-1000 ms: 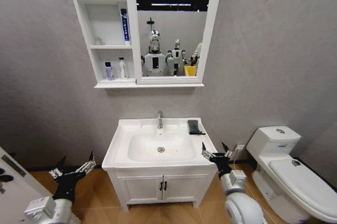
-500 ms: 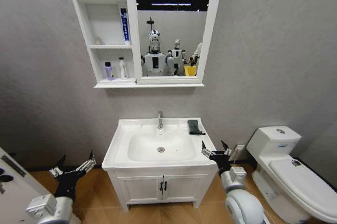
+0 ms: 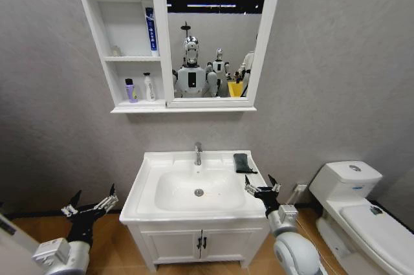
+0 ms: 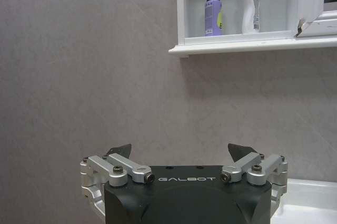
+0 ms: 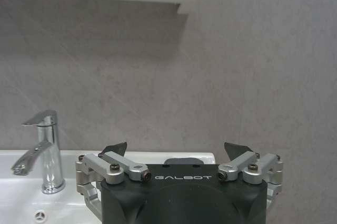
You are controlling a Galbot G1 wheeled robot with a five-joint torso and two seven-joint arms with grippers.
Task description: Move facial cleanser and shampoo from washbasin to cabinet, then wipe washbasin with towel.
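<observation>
I see my left tool (image 3: 90, 205) spread wide, low beside the washbasin (image 3: 150, 166), and my right tool (image 3: 261, 187) also spread, at the basin's right front corner. The towel (image 3: 242, 162) lies on the back right rim; two bottles (image 3: 140, 88) stand on the cabinet (image 3: 96, 29)'s lowest shelf.

Towel (image 3: 241, 162) on washbasin (image 3: 150, 170), right of tap (image 3: 198, 153)
</observation>
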